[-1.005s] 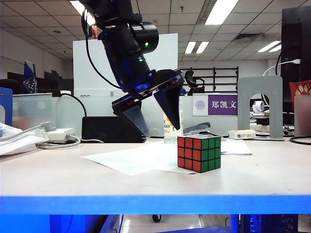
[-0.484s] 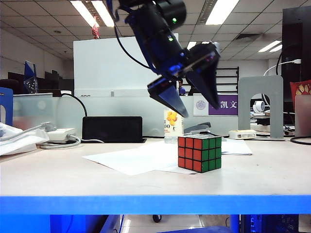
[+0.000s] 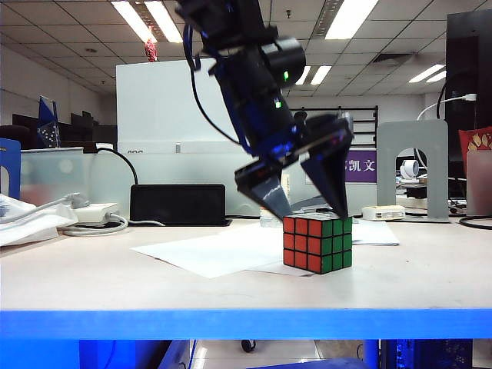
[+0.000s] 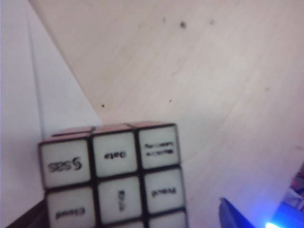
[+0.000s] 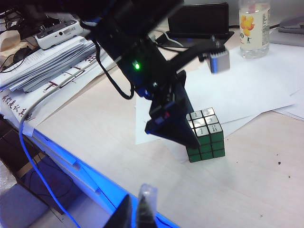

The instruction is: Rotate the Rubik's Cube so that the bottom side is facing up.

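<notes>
While the left gripper (image 3: pixel 307 209) hangs just over the Rubik's Cube (image 3: pixel 317 243) with its jaws spread wide, one tip off each upper side, you have nothing pinched yet. That cube sits flat on the tabletop (image 3: pixel 92 273), partly on a sheet of white paper (image 3: pixel 207 252), with red and green faces toward the exterior camera and the white printed face (image 4: pixel 114 183) on top.

Your first risk, as I judge it, is alignment. From the exterior view the tips look only a little wider than the cube, so if you descend off-centre, one finger (image 5: pixel 173 127) may land on the top edge and shove or tip it instead of straddling it. Paper underneath could make this worse: a smooth sheet may let the cube slide under a sideways nudge.

Second risk is the grip itself. Pinching high on the glossy sides could let the cube pivot or slip out during the turn-over (a corner grab would be worse still). Closing lower on two opposite flat faces looks safer.

Mind the clear bottle (image 5: pixel 253 28) behind the paper when you swing the wrist.

Your right gripper (image 5: pixel 137 209) idles near the tabletop's front edge, well apart from the cube; it is pressed together, holding nothing.
</notes>
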Controlling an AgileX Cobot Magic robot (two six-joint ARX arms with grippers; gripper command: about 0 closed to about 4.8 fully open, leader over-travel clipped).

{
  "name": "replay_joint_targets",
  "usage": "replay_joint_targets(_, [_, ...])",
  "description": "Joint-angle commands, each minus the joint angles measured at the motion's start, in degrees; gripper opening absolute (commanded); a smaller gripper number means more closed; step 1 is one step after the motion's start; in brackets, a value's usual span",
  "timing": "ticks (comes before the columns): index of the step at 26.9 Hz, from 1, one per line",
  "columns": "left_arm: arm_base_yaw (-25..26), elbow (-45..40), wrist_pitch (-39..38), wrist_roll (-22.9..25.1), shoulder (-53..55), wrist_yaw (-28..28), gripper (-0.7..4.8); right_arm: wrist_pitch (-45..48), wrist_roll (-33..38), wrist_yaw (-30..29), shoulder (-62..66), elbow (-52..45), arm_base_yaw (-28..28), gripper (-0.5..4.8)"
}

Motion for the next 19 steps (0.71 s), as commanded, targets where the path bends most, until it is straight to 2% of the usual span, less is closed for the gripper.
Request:
replay_joint_targets(1, [-0.13, 0.04, 0.17, -0.13, 0.87, -0.15, 4.79, 0.63, 0.00, -0.39, 0.00, 0.26, 0.02, 0.27])
replay_joint_targets(6, [-0.13, 0.04, 2.36, -0.20, 1.88, -0.57, 4.79, 0.61, 0.00, -0.39, 0.00, 0.26, 0.02, 0.27])
replay_joint_targets(7, [-0.13, 0.07, 2.99, -0.28, 1.88, -0.57, 3.92, 0.63, 0.00, -0.37, 0.00, 0.26, 0.02, 0.27])
replay_joint_targets(8, [-0.04, 0.07, 4.26, -1.60, 1.88, -0.57, 2.49, 0.63, 0.00, -0.37, 0.02, 0.26, 0.02, 0.27])
replay_joint_targets(9, [0.33, 0.07, 5.16, -2.69, 1.88, -0.22, 1.95, 0.61, 0.00, -0.37, 0.02, 0.26, 0.02, 0.27])
replay_joint_targets(10, [0.74, 0.09, 6.40, -5.01, 1.88, 2.14, 1.73, 0.61, 0.00, -0.37, 0.02, 0.26, 0.02, 0.27])
replay_joint_targets(11, [1.42, 0.09, 7.43, -6.78, 1.88, 4.09, 1.73, 0.61, 0.00, -0.37, 0.02, 0.26, 0.02, 0.27])
replay_joint_targets(12, [2.49, 0.09, 9.42, -10.97, 1.88, 9.81, 1.73, 0.61, 0.00, -0.37, 0.02, 0.26, 0.02, 0.27])
replay_joint_targets(13, [3.21, 0.09, 10.60, -13.35, 1.88, 13.09, 1.69, 0.61, 0.00, -0.37, 0.02, 0.26, 0.00, 0.27])
replay_joint_targets(14, [5.03, 0.07, 13.66, -19.02, 2.03, 20.02, 1.20, 0.61, 0.00, -0.37, 0.02, 0.26, 0.02, 0.27])
replay_joint_targets(16, [7.85, 0.04, 18.21, -26.73, 2.38, 25.66, 1.00, 0.61, -0.02, -0.20, 0.02, 0.26, 0.02, 0.27])
replay_joint_targets(19, [11.58, 0.04, 21.70, -35.26, 3.52, 30.56, 0.90, 0.63, -0.02, -0.13, 0.04, 0.26, 0.02, 0.27])
